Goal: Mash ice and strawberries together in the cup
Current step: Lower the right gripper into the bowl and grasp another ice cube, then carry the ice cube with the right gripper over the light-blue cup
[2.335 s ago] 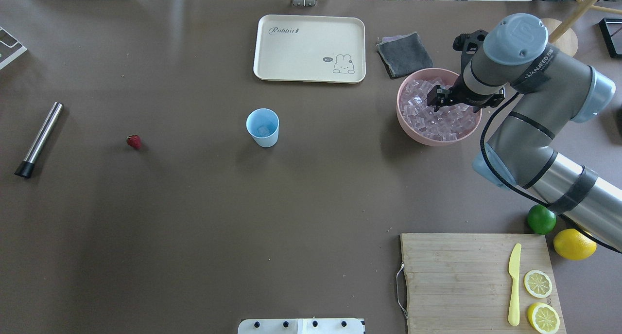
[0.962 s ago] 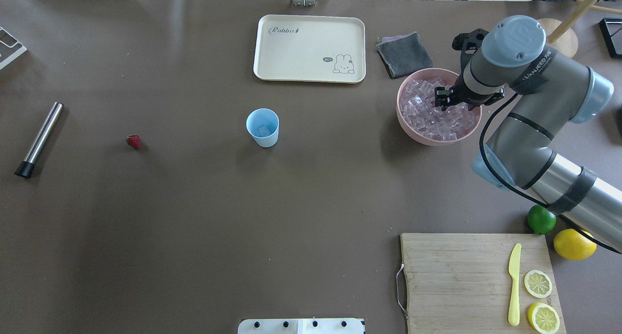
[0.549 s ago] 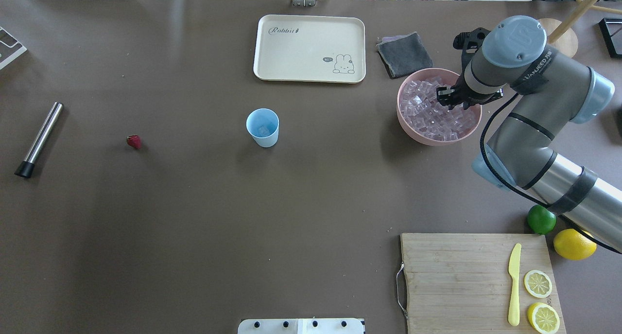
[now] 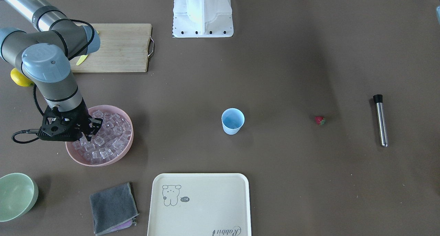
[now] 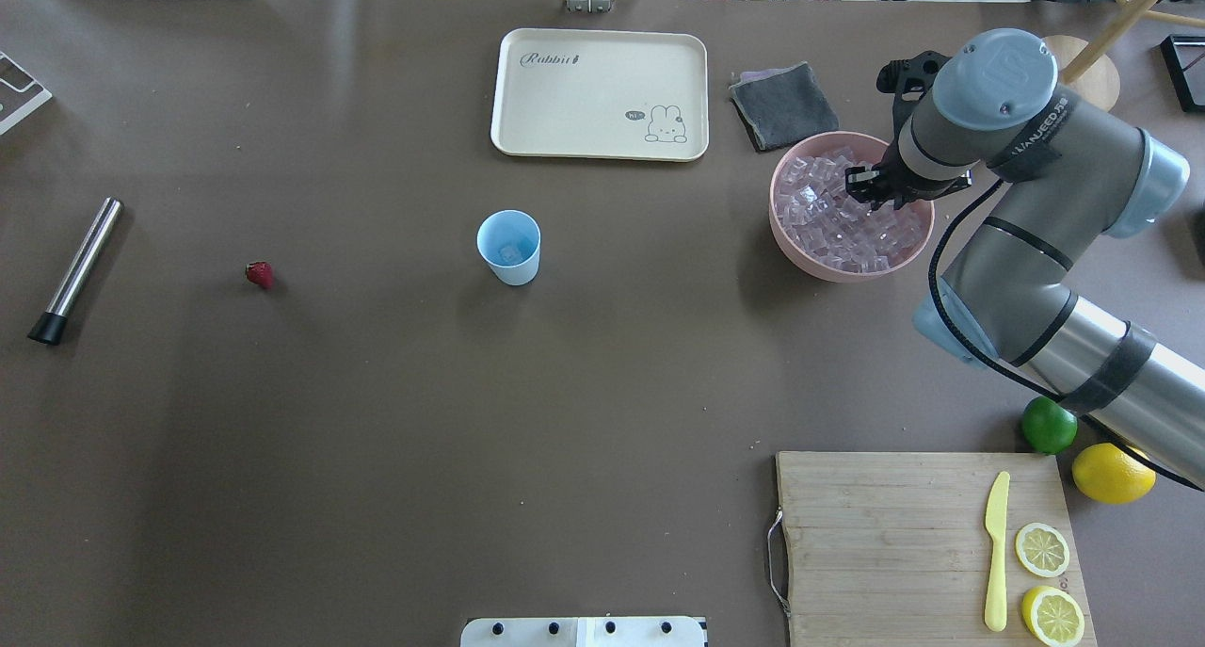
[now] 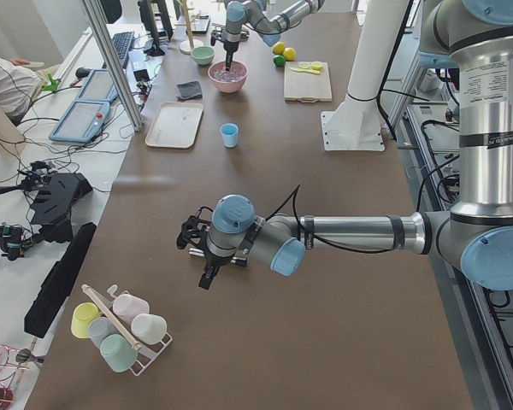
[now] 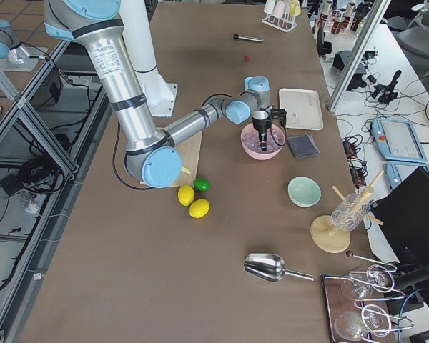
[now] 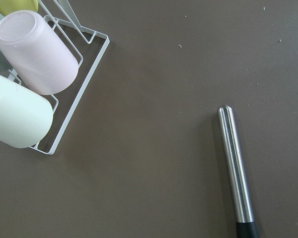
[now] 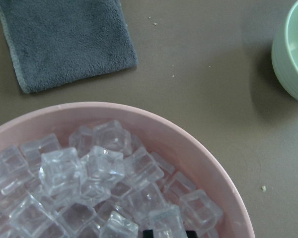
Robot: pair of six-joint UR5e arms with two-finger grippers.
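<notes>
Bright, even light; soft shadows; sharp focus.

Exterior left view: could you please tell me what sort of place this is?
Likely a robotics lab staged for drink-making: a teach pendant, a pink bowl of ice, a wooden cutting board.

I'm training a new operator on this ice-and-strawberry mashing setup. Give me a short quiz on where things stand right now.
1. True or false: the strawberry already lies in the cup.
2. Which container does the right tool reach into? A. the pink bowl B. the pale green bowl C. the cream tray
3. In a word or two: what shows inside the cup?

Key:
1. False; it lies on the table, apart from the cup.
2. A.
3. An ice cube.
</notes>
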